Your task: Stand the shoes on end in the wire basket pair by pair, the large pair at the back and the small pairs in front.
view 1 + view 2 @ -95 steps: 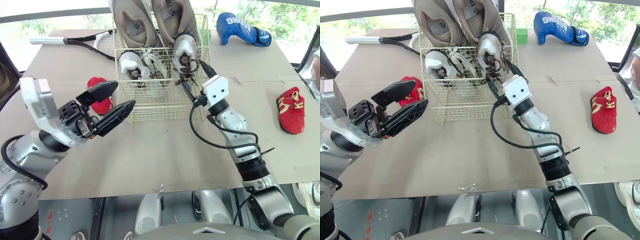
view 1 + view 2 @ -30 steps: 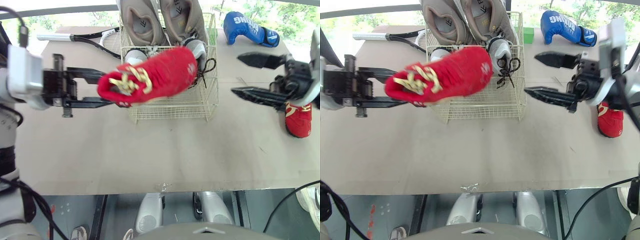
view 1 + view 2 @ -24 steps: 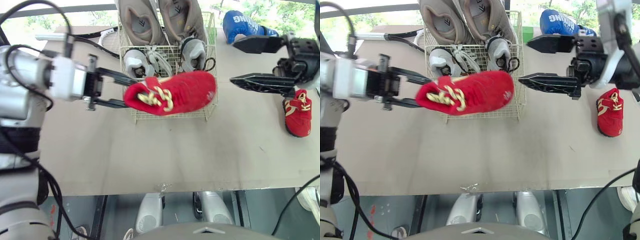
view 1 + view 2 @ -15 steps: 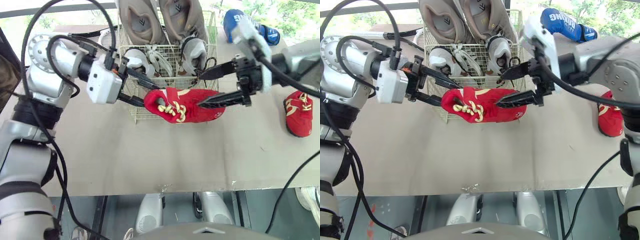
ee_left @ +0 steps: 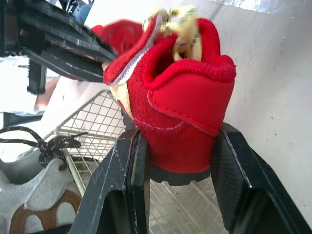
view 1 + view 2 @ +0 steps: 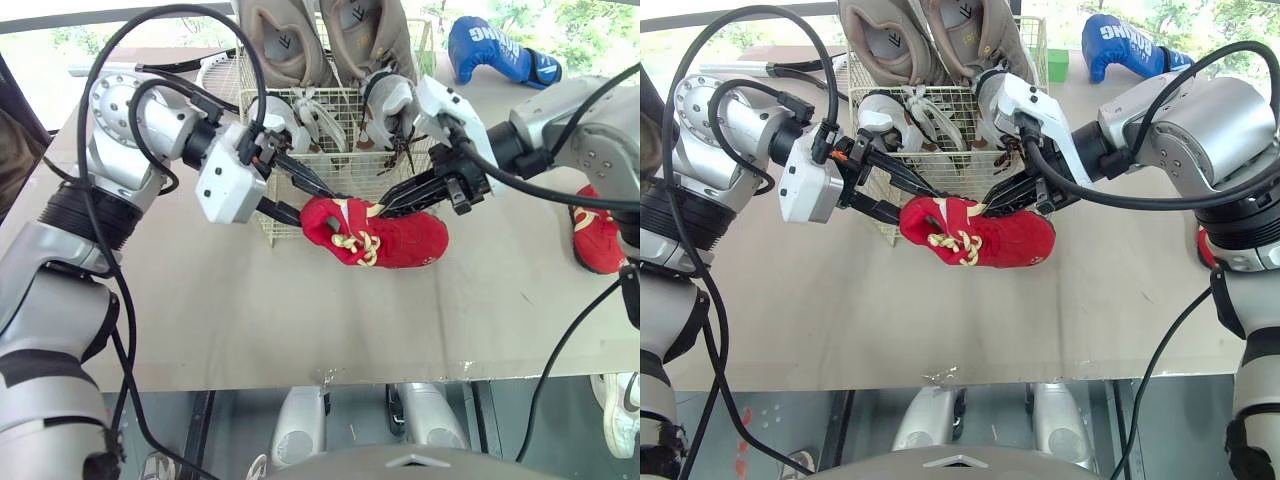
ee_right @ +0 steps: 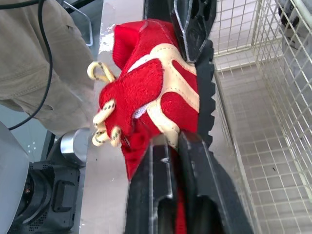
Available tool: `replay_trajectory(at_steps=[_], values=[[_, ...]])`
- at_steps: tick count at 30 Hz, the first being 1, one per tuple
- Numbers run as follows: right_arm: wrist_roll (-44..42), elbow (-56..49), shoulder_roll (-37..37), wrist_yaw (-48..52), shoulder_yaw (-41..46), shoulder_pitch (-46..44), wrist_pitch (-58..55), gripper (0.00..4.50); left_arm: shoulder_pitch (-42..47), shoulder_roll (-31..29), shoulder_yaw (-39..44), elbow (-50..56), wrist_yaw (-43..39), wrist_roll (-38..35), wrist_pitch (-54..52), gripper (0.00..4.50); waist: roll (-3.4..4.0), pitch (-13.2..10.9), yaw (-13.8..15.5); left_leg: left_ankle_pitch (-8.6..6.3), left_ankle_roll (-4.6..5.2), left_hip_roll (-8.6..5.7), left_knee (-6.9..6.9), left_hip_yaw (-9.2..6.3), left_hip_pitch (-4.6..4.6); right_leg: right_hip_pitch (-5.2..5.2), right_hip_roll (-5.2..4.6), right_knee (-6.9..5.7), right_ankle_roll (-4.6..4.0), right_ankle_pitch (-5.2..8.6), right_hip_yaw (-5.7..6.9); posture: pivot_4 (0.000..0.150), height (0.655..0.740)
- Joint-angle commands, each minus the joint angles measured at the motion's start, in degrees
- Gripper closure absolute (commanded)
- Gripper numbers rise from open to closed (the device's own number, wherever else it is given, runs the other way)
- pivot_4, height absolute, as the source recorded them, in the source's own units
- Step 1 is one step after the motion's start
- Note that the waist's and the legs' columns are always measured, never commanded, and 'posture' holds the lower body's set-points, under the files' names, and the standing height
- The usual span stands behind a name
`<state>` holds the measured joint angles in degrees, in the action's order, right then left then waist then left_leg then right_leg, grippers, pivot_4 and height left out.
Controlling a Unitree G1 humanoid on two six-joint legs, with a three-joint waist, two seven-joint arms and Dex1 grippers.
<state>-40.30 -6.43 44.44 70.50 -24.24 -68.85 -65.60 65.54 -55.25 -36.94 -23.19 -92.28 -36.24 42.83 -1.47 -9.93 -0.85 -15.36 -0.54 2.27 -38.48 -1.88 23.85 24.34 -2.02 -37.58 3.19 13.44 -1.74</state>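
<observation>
We see a red shoe (image 6: 400, 238) with cream laces and stripes (black sole), tan large shoes (image 6: 282, 45), grey-white small shoes (image 6: 285, 115), a blue glove (image 6: 490, 50).

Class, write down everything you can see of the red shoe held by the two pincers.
The red shoe is small, with a suede-like red upper, cream side stripes, loose cream laces flecked dark and a dark sole. It hangs roughly level in front of the wire basket, heel towards the robot's left, toe towards its right. The left pincer clamps the heel from both sides; the right pincer pinches the upper beside the opening. It does not touch the table.
</observation>
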Motion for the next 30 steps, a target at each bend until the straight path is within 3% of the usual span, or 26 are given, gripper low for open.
replay_trajectory(at_steps=[1, 6, 7, 10, 17, 23, 27, 30], values=[[-0.5, -2.4, 0.6, 2.0, 0.8, 1.7, -1.2, 4.45, 0.0, -0.6, 5.8, 0.6, -0.2, -2.6, 0.3, 3.00, 0.00, 0.0, 0.0, 0.00, 0.00, 0.00, -0.01, 0.00, -0.01, 0.00, 0.00, -0.03, 0.00, 0.00, 0.00, 0.150, 0.7400], [-2.7, -3.5, 1.3, 2.3, 4.7, 5.2, -2.1, 4.45, -4.0, -3.1, 10.6, 4.8, -0.2, -7.1, -7.0, 3.00, 0.00, 0.0, 0.0, 0.00, 0.00, 0.00, 0.00, 0.00, 0.00, 0.00, 0.00, -0.02, 0.00, 0.00, 0.00, 0.150, 0.7400], [-3.6, -3.7, 1.4, 2.1, 6.1, 6.1, -2.7, 4.50, -5.4, -3.5, 12.8, 6.4, -0.2, -8.7, -9.6, 2.12, -0.01, 0.0, -0.1, 0.00, 0.00, 0.00, 0.00, 0.00, 0.00, 0.00, 0.00, -0.01, 0.00, 0.00, 0.00, 0.150, 0.7400], [-5.9, -4.9, 1.6, 1.2, 9.8, 9.0, -3.9, 4.50, -9.5, -4.0, 20.1, 10.4, 0.9, -10.8, -17.3, 0.83, -0.05, 0.0, -0.2, 0.00, 0.00, 0.02, 0.01, -0.03, 0.00, 0.00, 0.00, -0.01, 0.00, 0.00, 0.02, 0.150, 0.7400], [-10.0, -6.1, 1.4, -3.8, 19.1, 17.0, -6.2, 4.50, -24.9, -9.3, 35.5, 22.5, 9.9, -15.9, -40.4, 0.83, -0.06, 0.0, -0.1, 0.00, 0.00, 0.02, 0.00, -0.02, -0.06, -0.03, 0.00, -0.07, 0.00, 0.00, 0.01, 0.150, 0.7400], [-20.6, -8.9, -6.7, -11.9, 33.9, 21.1, -3.7, 4.50, -46.5, -11.1, 52.4, 36.4, 26.6, -34.2, -68.3, 0.83, -0.06, 0.0, -0.3, -0.01, 0.01, 0.03, 0.03, -0.02, -0.10, -0.08, -0.02, -0.06, 0.01, 0.00, 0.00, 0.150, 0.7400], [-20.6, -14.2, -17.4, -24.0, 39.7, 22.4, 7.3, 4.50, -59.5, -4.2, 62.4, 45.9, 41.9, -46.1, -76.2, 0.83, -0.08, 0.0, -0.2, -0.01, 0.00, 0.07, 0.03, -0.06, -0.19, -0.13, -0.02, -0.08, 0.00, 0.00, 0.05, 0.150, 0.7400], [-11.2, -18.2, -23.1, -29.4, 35.1, 25.2, 17.9, 4.50, -68.4, 3.9, 66.0, 53.5, 50.0, -44.9, -74.6, 0.83, -0.12, 0.1, 0.1, 0.00, -0.01, 0.04, 0.03, -0.08, -0.25, -0.21, -0.06, -0.02, 0.00, 0.01, 0.07, 0.150, 0.7400]])
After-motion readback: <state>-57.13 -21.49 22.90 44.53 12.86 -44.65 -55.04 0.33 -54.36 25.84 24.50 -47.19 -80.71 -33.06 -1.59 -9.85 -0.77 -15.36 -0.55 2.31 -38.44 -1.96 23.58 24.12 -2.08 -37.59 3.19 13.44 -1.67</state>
